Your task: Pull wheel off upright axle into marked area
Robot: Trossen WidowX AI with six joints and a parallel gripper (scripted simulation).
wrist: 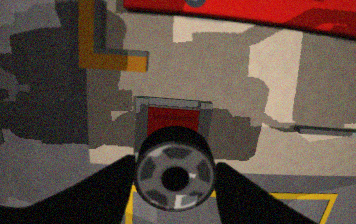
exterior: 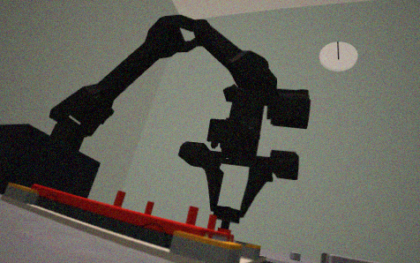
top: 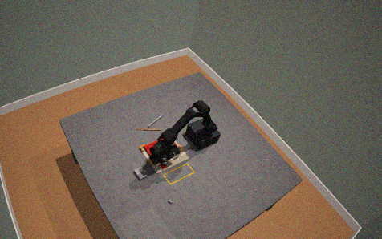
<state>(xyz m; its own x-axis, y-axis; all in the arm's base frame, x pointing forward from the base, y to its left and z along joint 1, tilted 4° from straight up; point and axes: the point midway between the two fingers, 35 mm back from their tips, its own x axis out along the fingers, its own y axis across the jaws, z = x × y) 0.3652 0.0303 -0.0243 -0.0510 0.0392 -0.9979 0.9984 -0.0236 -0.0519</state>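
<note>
My gripper (exterior: 228,214) (wrist: 175,166) (top: 163,160) is shut on the small dark wheel (exterior: 228,213), with one finger on each side of its tyre. The wheel has a grey spoked hub with a dark hole in the middle. In the exterior view the thin dark axle (exterior: 226,224) (wrist: 173,119) shows just under the wheel, rising from a red block in a grey holder. I cannot tell whether the wheel is clear of the axle's tip. The yellow marked area (top: 182,179) (wrist: 305,196) lies on the table close beside the holder. In the top view the gripper hides the wheel.
A red plate (exterior: 110,211) (wrist: 250,12) with several short red pegs (exterior: 119,198) lies behind the axle. The arm's black base (top: 202,132) stands to the right. A pencil (top: 148,129) and a grey pen (top: 154,120) lie further back. A small grey cube (top: 170,201) lies in front.
</note>
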